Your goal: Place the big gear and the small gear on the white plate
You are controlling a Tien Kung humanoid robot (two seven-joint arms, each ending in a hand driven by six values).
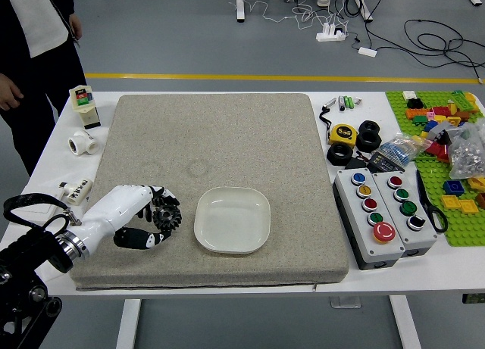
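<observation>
The left hand is gripping the big gear between its fingers, over the grey mat and just beside the white plate. A shallow hold on the teeth risks its slipping; moving too low risks its catching the plate's rim. The small gear isn't showing; if hiding beneath the hand, it's risking a knock
</observation>
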